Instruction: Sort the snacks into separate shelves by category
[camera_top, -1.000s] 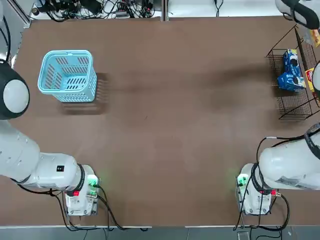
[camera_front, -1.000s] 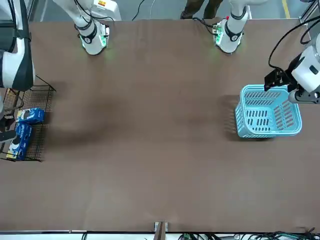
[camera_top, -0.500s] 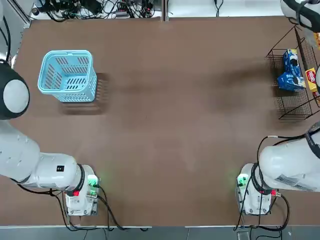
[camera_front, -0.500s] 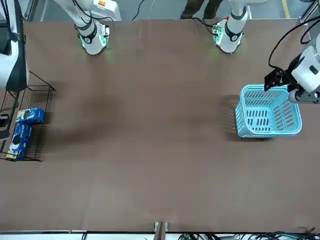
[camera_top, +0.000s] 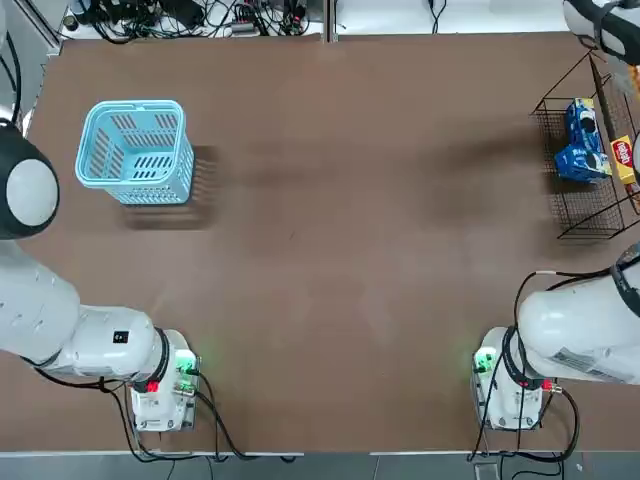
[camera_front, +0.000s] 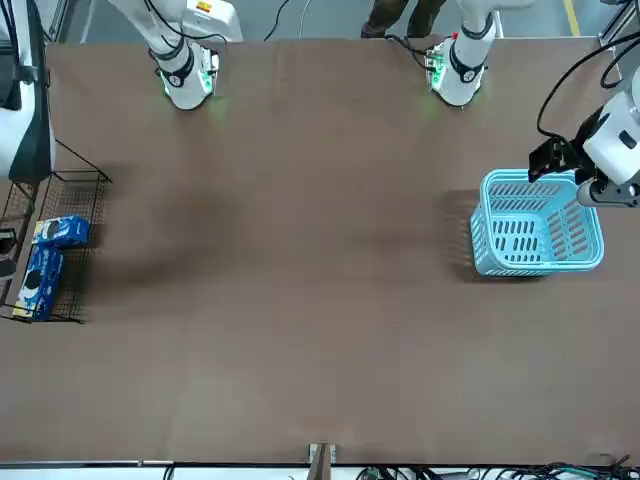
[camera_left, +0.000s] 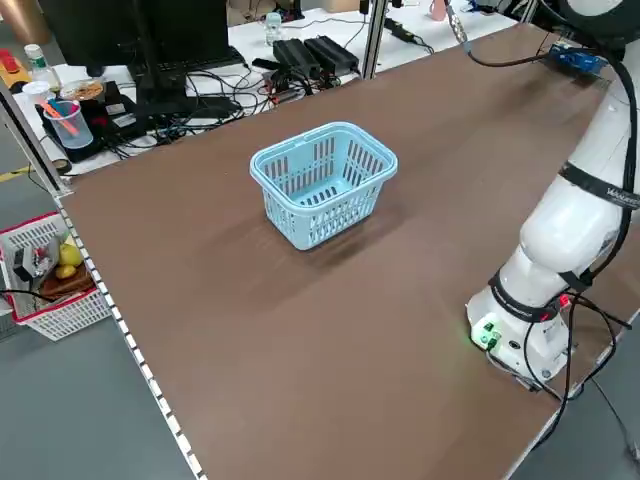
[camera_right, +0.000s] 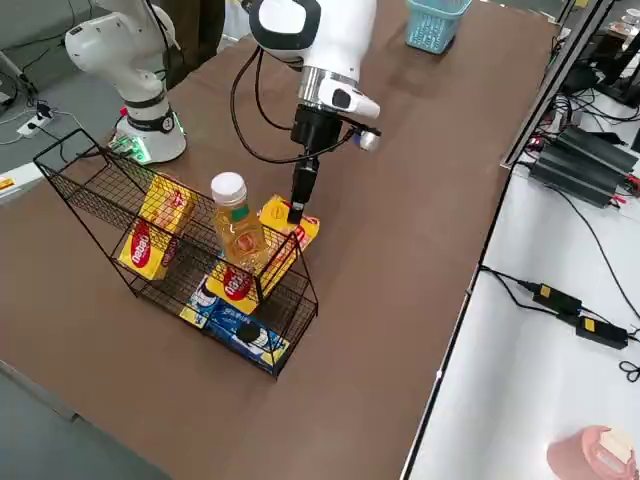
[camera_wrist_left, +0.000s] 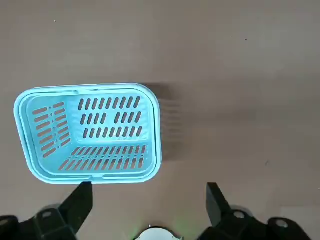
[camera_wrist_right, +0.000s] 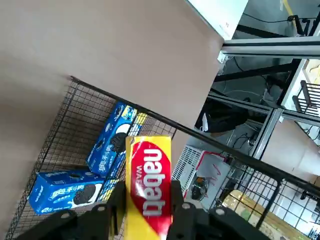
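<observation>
The black wire rack's shelves (camera_right: 95, 185) stand at the table's far right (camera_top: 585, 215). Two blue cookie packs (camera_top: 582, 145) (camera_wrist_right: 107, 140) lie on the lower tier. Two yellow boxes (camera_right: 155, 230) rest on the upper tier. My right gripper (camera_right: 296, 212) hangs over the rack's far end, shut on another yellow box (camera_wrist_right: 147, 170) that it holds upright above the blue packs. On the other side of the table my left gripper (camera_wrist_left: 147, 195) hovers beside the light-blue basket, open with nothing between its fingers.
The light-blue basket (camera_top: 130, 105) is empty and stands at the far left. An amber drink bottle (camera_right: 238, 225) stands on the rack's upper tier beside the held box. Cables and power bricks (camera_right: 585, 165) lie on the white bench past the table's edge.
The right arm has shifted a little further toward the table's right edge over the rack, with the yellow box still in it. The left arm has not moved.
</observation>
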